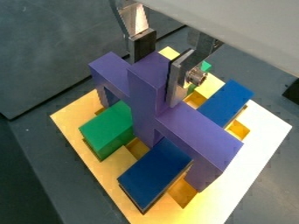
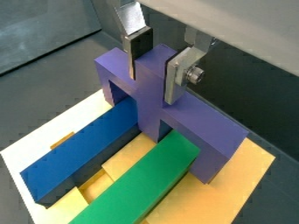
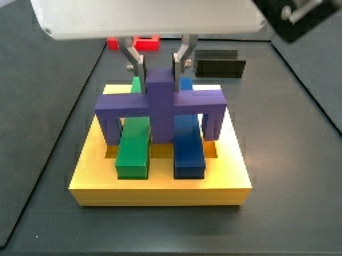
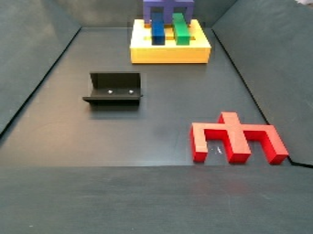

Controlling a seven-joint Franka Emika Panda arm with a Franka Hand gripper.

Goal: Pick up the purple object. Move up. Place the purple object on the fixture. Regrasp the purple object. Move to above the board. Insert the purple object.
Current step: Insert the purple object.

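Observation:
The purple object is held upright just over the yellow board. Its crossbar spans the green bar and the blue bar, and its end legs reach down at the board's sides. My gripper is directly above it, with the silver fingers on both sides of the central stem and pressed against it. In a side view the purple object shows at the far end; the gripper is cut off there.
The black fixture stands on the dark floor, well away from the board, and shows again behind the board. A red piece of similar shape lies flat on the floor. Grey walls enclose the floor.

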